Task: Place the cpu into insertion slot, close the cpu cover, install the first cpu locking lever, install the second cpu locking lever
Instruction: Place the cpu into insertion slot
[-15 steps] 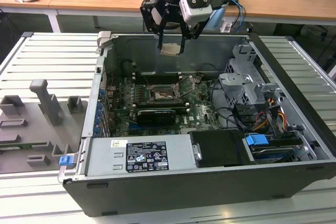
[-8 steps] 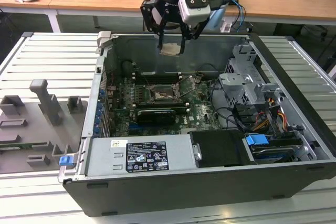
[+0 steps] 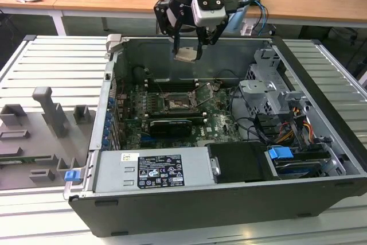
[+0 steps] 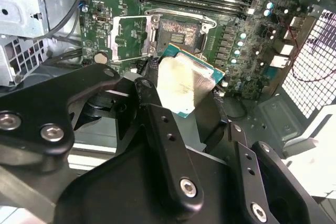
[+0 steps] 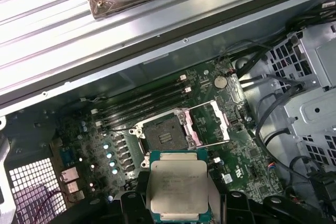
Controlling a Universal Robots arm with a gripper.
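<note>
One cpu (image 5: 178, 188) clamped in the jaws, well clear of the open socket (image 5: 164, 139); cpu cover (image 5: 192, 128) raised. Keep the chip level and match its corners as you descend.

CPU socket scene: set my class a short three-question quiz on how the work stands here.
1. True or false: the dark square insertion slot is empty.
2. The thin silvery metal-frame cpu cover is: A swung open; B closed over the slot; C held by the jaws.
3. What are the jaws of the black gripper shut on?
Key: 1 true; 2 A; 3 the small flat silvery-beige square cpu.
</note>
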